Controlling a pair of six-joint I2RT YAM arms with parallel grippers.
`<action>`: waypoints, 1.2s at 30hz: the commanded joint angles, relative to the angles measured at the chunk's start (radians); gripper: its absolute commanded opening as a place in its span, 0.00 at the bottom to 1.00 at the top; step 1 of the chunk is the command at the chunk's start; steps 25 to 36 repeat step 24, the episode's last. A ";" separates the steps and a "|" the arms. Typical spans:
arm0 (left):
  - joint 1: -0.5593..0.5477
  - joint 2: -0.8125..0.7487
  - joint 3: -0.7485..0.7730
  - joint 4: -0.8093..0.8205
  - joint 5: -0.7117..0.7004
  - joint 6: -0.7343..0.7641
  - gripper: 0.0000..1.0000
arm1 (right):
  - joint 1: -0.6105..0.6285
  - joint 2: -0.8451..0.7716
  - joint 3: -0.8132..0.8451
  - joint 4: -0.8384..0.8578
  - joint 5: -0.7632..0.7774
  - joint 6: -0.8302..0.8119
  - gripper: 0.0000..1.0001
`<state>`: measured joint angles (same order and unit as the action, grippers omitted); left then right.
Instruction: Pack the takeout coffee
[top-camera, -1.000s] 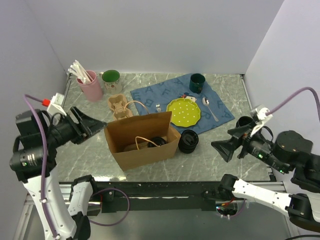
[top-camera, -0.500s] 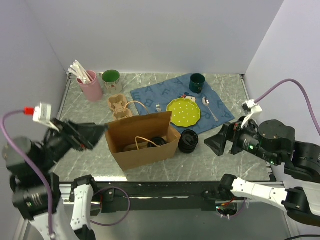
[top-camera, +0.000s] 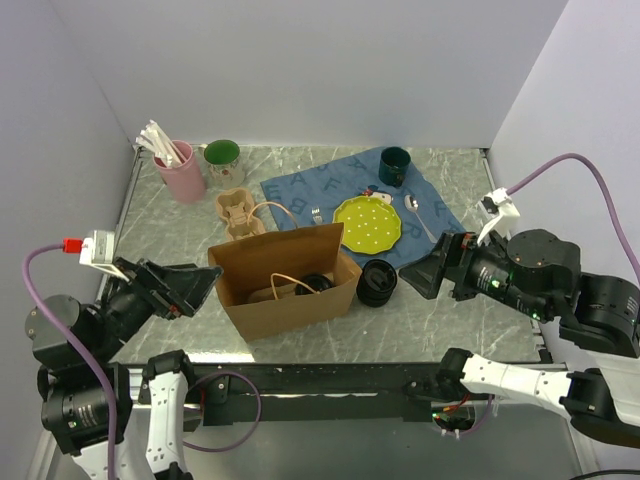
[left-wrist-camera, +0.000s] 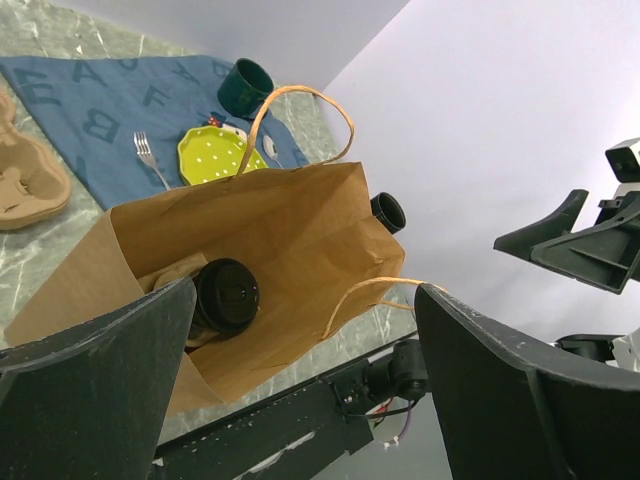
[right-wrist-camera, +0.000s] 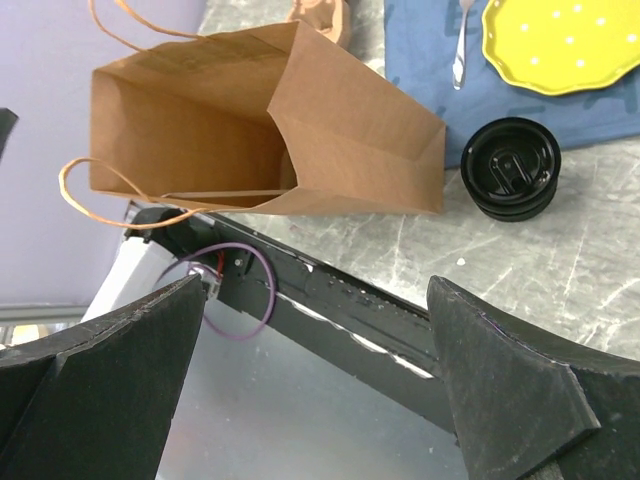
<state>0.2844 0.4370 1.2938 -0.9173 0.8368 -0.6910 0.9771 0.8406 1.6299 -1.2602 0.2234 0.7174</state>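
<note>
A brown paper bag (top-camera: 285, 285) stands open mid-table. One black lidded cup (top-camera: 316, 284) lies inside it and shows in the left wrist view (left-wrist-camera: 226, 295). The other black cup (top-camera: 377, 282) stands upright on the table just right of the bag; it also shows in the right wrist view (right-wrist-camera: 515, 168). My left gripper (top-camera: 205, 287) is open and empty, raised just left of the bag, facing its mouth. My right gripper (top-camera: 412, 279) is open and empty, raised just right of the standing cup.
A tan cardboard cup carrier (top-camera: 237, 212) sits behind the bag. A blue cloth (top-camera: 300, 190) holds a yellow plate (top-camera: 368, 222), a dark green mug (top-camera: 394, 165), a fork and a spoon. A pink cup of utensils (top-camera: 180, 170) and another mug (top-camera: 222, 158) stand back left.
My left arm has swung so its gripper points at the bag from the left. My right gripper has moved left, closer to the standing cup. The cups and bag have not moved.
</note>
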 joint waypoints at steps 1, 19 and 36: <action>-0.002 -0.014 0.027 -0.002 -0.028 0.019 0.97 | -0.002 -0.009 -0.011 0.062 0.001 0.019 1.00; -0.001 0.012 0.102 -0.052 -0.044 0.036 0.97 | -0.005 -0.028 -0.056 0.134 -0.007 0.001 1.00; -0.002 0.011 0.111 -0.051 -0.047 0.033 0.97 | -0.003 -0.029 -0.050 0.145 -0.006 -0.013 1.00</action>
